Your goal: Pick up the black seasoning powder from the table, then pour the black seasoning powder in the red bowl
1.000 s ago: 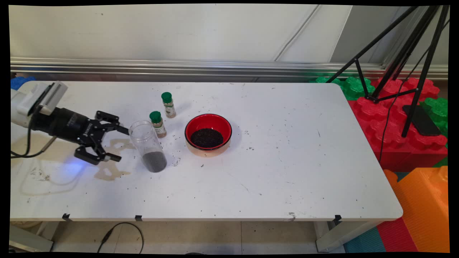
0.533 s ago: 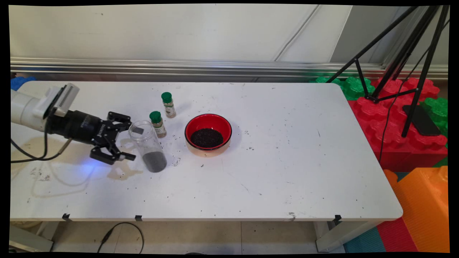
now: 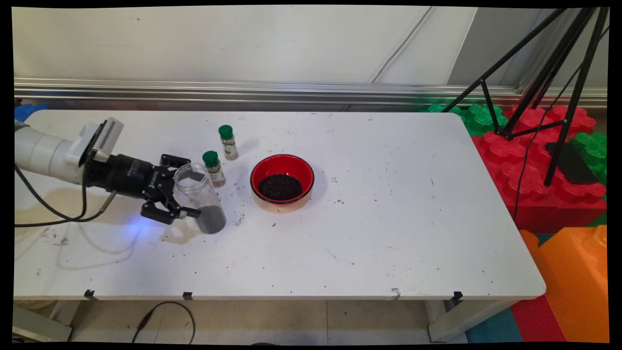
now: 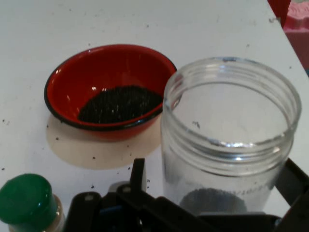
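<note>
The hand (image 3: 185, 188) is straddling the clear jar (image 3: 199, 197) with fingers spread wide, on a speckled white tabletop (image 3: 388, 218); red bowl (image 3: 282, 182) just beyond, grey wall (image 3: 218, 43) behind.

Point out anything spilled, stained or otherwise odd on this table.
Dark grains lie scattered on the white table, thickest around the red bowl and beside the clear jar. A tan shadow marks the surface under the pincer, left of the jar, and another rings the bowl's base. Nothing is tipped over or broken.
</note>
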`<state>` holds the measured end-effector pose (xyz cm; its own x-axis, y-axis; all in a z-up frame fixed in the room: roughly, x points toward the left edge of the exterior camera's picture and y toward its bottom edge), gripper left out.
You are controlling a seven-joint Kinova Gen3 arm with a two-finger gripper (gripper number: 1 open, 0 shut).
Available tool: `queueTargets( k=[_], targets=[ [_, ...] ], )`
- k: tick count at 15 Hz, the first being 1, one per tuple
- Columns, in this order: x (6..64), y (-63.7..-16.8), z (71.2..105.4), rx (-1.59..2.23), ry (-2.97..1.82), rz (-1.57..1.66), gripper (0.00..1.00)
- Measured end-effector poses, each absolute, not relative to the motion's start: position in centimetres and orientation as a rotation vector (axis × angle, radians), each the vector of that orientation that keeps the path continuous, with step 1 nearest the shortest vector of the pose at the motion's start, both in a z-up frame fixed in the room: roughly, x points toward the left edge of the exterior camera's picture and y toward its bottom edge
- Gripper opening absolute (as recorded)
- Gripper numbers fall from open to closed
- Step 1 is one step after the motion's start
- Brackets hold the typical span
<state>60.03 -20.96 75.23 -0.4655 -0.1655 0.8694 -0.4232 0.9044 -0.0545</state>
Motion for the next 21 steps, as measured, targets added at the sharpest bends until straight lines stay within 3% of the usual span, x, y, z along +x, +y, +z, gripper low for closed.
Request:
queueTargets(
  k=[13,14,21],
  targets=[
    [58.9,-21.8,74.1,0.430,-2.023,0.341,1.00],
    [58.8,-21.8,74.0,0.430,-2.020,0.342,0.00],
    [58.6,-21.9,73.8,0.417,-2.016,0.345,0.00]
  ],
)
